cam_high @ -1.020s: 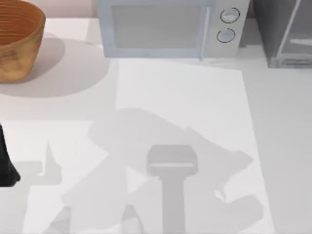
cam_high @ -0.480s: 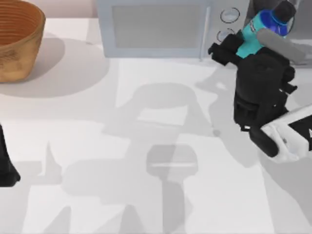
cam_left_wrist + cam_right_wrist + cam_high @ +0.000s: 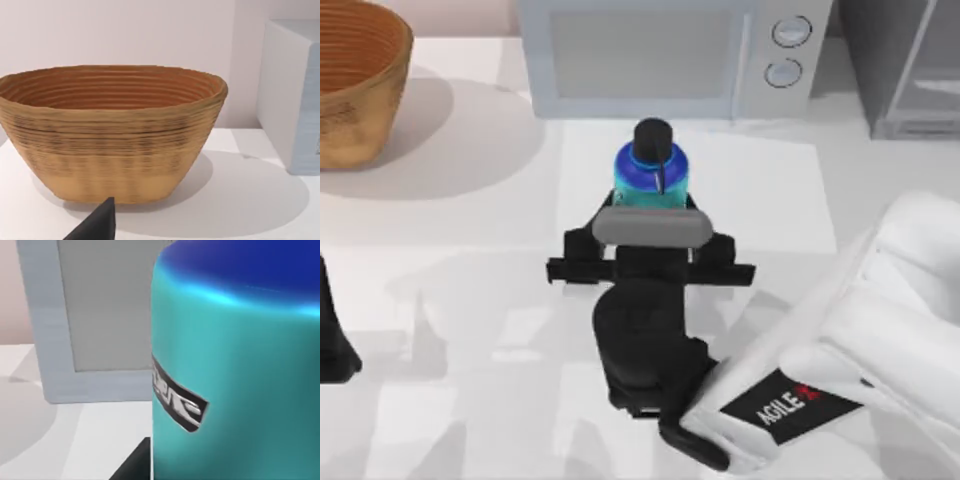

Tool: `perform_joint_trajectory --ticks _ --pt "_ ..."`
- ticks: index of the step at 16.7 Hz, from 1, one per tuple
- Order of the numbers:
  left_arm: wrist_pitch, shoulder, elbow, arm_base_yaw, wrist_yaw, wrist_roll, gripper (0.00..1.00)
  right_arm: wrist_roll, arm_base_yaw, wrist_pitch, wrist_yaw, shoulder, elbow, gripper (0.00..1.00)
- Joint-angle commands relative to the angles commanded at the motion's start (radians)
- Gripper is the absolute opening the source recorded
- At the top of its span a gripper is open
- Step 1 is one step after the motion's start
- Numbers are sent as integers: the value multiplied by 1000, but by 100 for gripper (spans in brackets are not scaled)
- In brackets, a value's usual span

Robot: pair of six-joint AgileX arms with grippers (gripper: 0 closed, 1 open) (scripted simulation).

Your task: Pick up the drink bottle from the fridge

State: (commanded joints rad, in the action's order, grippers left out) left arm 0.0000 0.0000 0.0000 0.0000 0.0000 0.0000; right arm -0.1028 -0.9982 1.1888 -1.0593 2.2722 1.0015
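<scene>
**Bottle held over mid-tabletop, clear of the fridge**

The white tabletop (image 3: 880,180) carries the big pieces along its far edge: the light-grey microwave (image 3: 660,55) at centre, the dark fridge (image 3: 905,65) in the far right corner, and a woven basket (image 3: 355,80) in the far left corner. None of them crowds the open middle of the tabletop, where the right arm reaches in from the right side.

The right tool (image 3: 650,215) is pinching the drink bottle (image 3: 651,175) low on its cyan body, just in front of the microwave and well apart from the fridge. The bottle stands upright, black cap on top, blue shoulder free above the fingers. In the right wrist view its body (image 3: 235,385) looms close, with a dark label strip across it.

It looks like a light, rigid, smooth-walled cylinder, so it is likely slippery; a firm hold across the straight body, below the shoulder, seems the safest place, and that is roughly where it sits.

The left tool (image 3: 332,340) rests at the left edge, facing the basket (image 3: 110,130); I cannot tell whether its fingers are spread.
</scene>
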Motion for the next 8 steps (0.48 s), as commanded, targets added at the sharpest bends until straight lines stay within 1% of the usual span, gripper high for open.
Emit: perform_joint_trajectory --ticks 3,8 --pt "0 0 0 0 0 0 100 68 -79 45 -51 34 40 0" --pt "0 0 0 0 0 0 100 81 -94 54 -61 40 49 0"
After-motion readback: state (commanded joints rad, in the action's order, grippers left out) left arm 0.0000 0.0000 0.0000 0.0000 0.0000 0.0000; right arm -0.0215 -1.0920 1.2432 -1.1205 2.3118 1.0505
